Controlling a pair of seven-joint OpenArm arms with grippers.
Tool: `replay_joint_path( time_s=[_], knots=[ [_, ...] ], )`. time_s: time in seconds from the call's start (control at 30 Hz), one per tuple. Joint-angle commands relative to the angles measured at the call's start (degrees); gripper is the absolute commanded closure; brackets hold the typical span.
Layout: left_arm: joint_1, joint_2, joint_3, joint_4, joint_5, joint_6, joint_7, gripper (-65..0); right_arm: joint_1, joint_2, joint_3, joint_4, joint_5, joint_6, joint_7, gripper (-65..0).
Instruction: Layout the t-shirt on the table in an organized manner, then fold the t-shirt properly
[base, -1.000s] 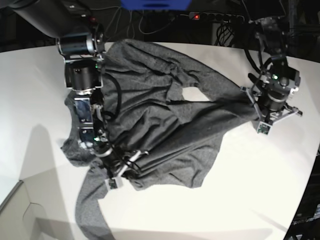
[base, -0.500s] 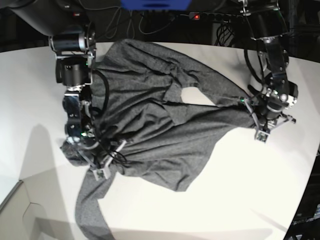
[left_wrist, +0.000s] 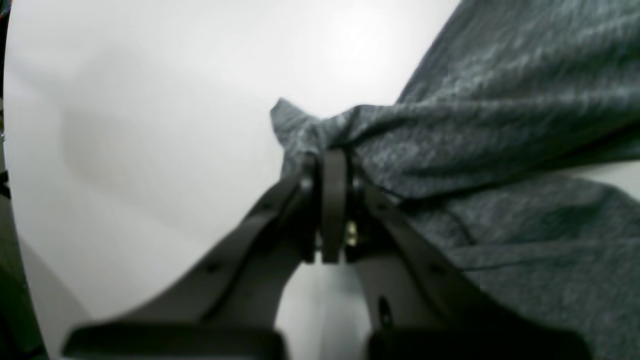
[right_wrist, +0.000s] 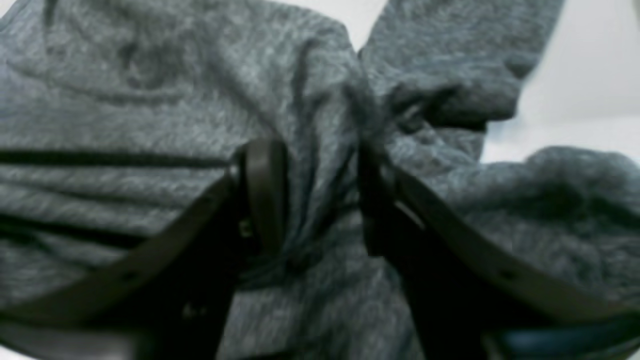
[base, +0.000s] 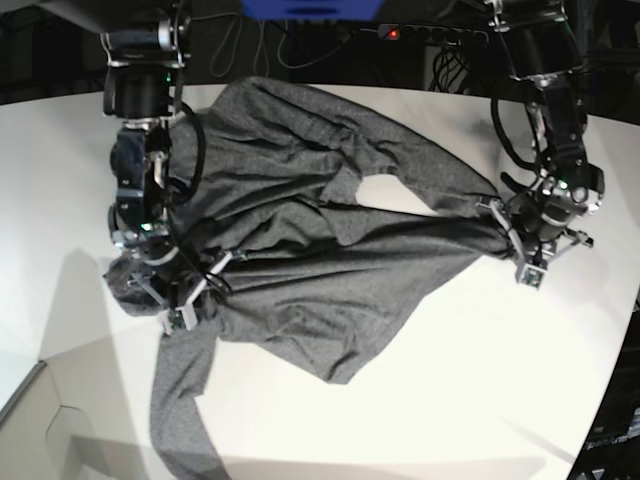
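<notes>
1. The left gripper (left_wrist: 332, 165) is clamping a bunched corner of the t-shirt (base: 310, 250), its jaws pressed together on a small peak of grey knit that is poking out past the fingertips in the left wrist view.
2. In the base view that left gripper (base: 508, 238) is sitting at the t-shirt's right-hand end, where the cloth is narrowing to a tight point and running taut back toward the garment's middle.
3. The right gripper (right_wrist: 320, 195) is standing with its jaws parted, a ridge of gathered fabric lying between the two fingers (right_wrist: 265, 190); whether the pads are pressing that ridge cannot be told from the blurred right wrist view.
4. In the base view the right gripper (base: 185, 295) is resting on the t-shirt's left edge, just above the point where one long sleeve (base: 178, 400) is trailing down toward the near side of the table (base: 480, 400).
5. The t-shirt is lying spread but creased across the middle of the white table, stretched between the two grippers, with a small patch of bare tabletop showing through an opening in the cloth near its centre.
6. A second stretch of grey fabric is reaching from the t-shirt's upper middle toward the table's curved far edge.
</notes>
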Motion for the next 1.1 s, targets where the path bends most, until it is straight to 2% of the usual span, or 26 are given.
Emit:
replay_joint_path(
  time_s=[0.0,0.17,0.4,0.6,0.7,0.83,0.9,1.07],
  knots=[
    [-1.03,-0.64,-0.36,2.59,-0.12,0.41,-1.15,0.0,0.72,0.42,0.17,2.55,0.58,0.07,1.65,-26.6],
    [-1.47,1.03,-0.44,7.6,-0.21,0.41,2.98,-0.1,-4.03,0.42,0.26,10.64,0.58,-0.2,1.65,-31.0],
    [-1.82,4.11,-0.27,12.26,-0.03,0.49,3.69,-0.4,-9.57,-0.02,3.42,17.85,0.58,-0.02,1.65,-32.6],
    [-2.61,4.11,-0.36,8.92,0.14,0.49,3.78,-11.1,-14.23,-0.11,3.16,18.81,0.58,0.07,2.09,-32.3],
    [-1.65,4.02,-0.36,6.37,-0.03,0.49,3.34,-17.3,-15.11,-1.16,3.42,18.81,0.58,0.07,2.09,-32.5],
    [-1.47,4.02,-0.71,6.55,-0.12,0.49,3.6,-28.4,-15.81,-1.16,3.51,19.87,0.58,0.07,1.65,-32.6],
    [-1.56,4.37,-3.26,7.69,-0.21,0.49,3.34,-33.2,-16.34,-0.9,3.51,20.84,0.58,0.07,1.65,-32.7],
    [-4.28,5.87,-7.74,9.89,-4.52,0.49,3.34,-34.6,-17.92,-0.46,4.3,23.12,0.49,0.07,1.65,-32.7]
  ],
)
